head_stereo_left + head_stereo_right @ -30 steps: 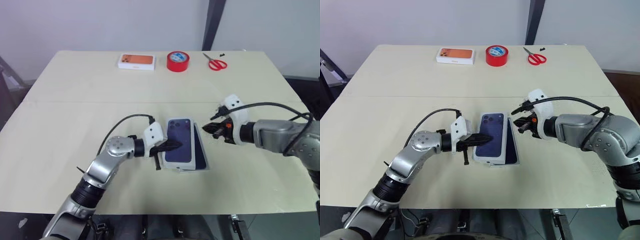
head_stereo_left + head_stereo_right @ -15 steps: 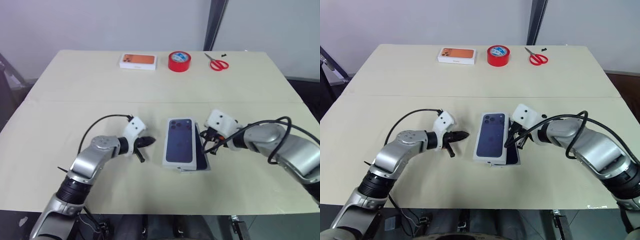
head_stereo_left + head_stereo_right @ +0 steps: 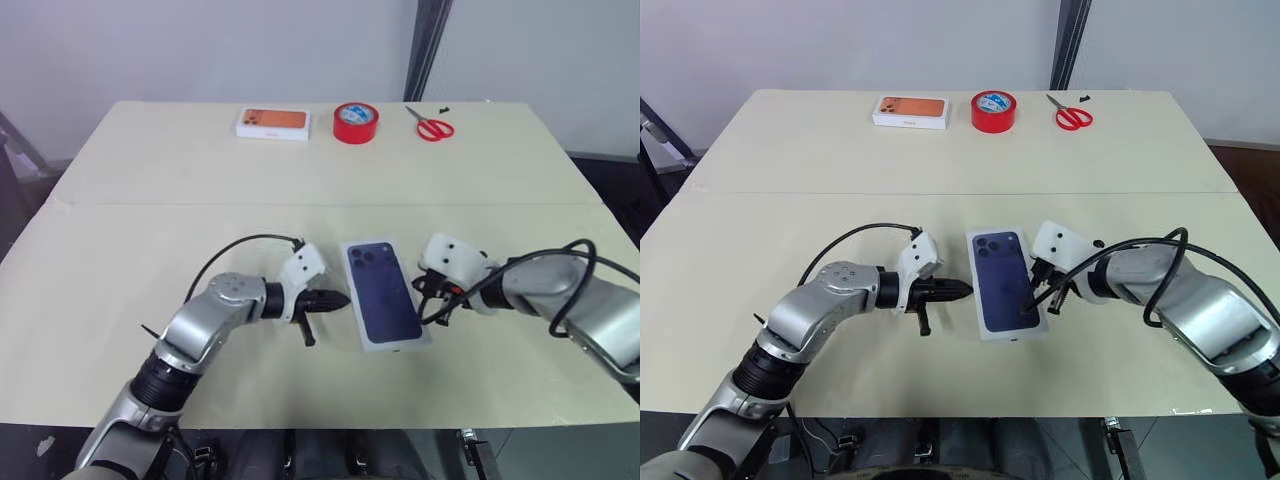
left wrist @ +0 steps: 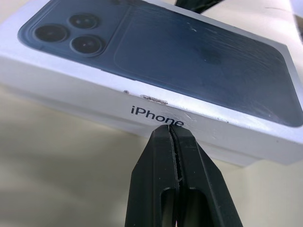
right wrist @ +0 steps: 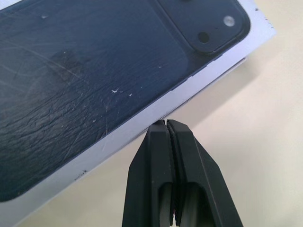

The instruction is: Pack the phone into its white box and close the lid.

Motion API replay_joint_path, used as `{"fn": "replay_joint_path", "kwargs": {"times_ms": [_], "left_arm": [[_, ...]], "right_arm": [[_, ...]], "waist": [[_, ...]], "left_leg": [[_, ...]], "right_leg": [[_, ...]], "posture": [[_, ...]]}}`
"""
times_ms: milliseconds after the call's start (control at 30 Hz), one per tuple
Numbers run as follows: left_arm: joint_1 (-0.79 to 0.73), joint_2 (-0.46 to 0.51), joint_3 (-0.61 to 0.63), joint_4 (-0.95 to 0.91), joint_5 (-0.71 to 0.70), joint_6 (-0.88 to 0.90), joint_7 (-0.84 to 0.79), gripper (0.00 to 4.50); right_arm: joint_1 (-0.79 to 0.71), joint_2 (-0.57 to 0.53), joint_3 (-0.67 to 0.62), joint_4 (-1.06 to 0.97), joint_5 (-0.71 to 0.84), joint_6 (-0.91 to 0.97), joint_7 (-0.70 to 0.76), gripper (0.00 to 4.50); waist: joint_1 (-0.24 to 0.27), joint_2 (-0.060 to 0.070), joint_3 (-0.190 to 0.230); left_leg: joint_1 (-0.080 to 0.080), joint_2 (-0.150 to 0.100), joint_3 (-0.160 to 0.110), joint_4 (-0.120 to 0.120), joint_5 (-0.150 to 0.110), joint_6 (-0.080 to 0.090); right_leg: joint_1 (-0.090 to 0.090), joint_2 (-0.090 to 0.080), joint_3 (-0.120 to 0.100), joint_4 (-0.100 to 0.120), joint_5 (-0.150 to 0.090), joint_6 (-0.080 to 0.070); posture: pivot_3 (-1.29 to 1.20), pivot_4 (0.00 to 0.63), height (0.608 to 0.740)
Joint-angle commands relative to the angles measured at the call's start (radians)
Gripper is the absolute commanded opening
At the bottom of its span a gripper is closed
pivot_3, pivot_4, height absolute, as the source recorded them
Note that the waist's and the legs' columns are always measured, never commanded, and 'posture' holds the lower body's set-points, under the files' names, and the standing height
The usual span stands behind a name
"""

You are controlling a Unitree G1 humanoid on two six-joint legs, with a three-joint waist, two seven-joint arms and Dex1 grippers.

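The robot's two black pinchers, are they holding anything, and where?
Nothing is held. The left gripper is shut, its tip at the side of the lid. The right gripper is shut too, its tip at the lid's opposite edge.

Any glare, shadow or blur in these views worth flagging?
Left wrist view: lid sharp, faint sheen on its top, left claw slightly soft. Right wrist view: scratches on the lid crisp, right claw soft. Eye views: even light, soft shadows under the arms on the table.
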Motion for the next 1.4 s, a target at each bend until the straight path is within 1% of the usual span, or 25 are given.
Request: {"fn": "replay_joint_path", "kwargs": {"times_ms": [33, 200, 400, 600, 1400], "left_arm": [[-0.027, -0.006, -0.016, -0.047, -0.021, -0.007, -0.019, 0.04], [-0.033, -0.001, -0.033, -0.022, 0.004, -0.027, -0.016, 0.04], [-0.046, -0.03, 0.003, 0.017, 0.007, -0.035, 0.026, 0.04], [-0.052, -0.039, 0.019, 0.035, 0.01, -0.035, 0.043, 0.04], [-0.043, -0.008, -0.005, 0.016, 0.006, -0.03, -0.002, 0.04]], "right_arm": [[0.007, 0.003, -0.03, -0.062, -0.002, 0.0, 0.026, 0.06], [0.019, 0.019, -0.033, -0.052, -0.033, 0.003, 0.021, 0.06], [-0.001, 0.072, -0.028, -0.02, -0.07, 0.016, 0.006, 0.06], [-0.014, 0.097, -0.029, -0.018, -0.087, 0.03, 0.019, 0.06], [0.024, 0.097, -0.042, -0.019, -0.122, 0.032, 0.036, 0.06]], "waist": [[0.0, 0.0, 0.0], [0.0, 0.0, 0.0], [0.0, 0.0, 0.0], [0.001, 0.0, 0.0], [0.0, 0.0, 0.0]], "left_leg": [[0.0, 0.0, 0.0, 0.0, 0.0, 0.0], [0.0, 0.0, 0.0, 0.0, 0.0, 0.0], [0.0, 0.0, 0.0, 0.001, 0.0, 0.0], [0.0, 0.0, 0.0, 0.001, 0.0, 0.0], [0.0, -0.001, 0.0, 0.001, 0.0, 0.0]], "right_leg": [[0.0, 0.0, 0.0, 0.0, 0.0, 0.0], [0.0, 0.0, 0.0, 0.0, 0.0, 0.0], [0.0, 0.0, 0.0, 0.001, 0.0, 0.0], [0.0, 0.0, 0.0, 0.001, 0.0, 0.0], [0.0, 0.0, 0.0, 0.002, 0.0, 0.0]], "posture": [[0.0, 0.15, 0.725], [0.0, 0.15, 0.725], [0.0, 0.15, 0.725], [0.0, 0.15, 0.725], [0.0, 0.15, 0.725]]}}
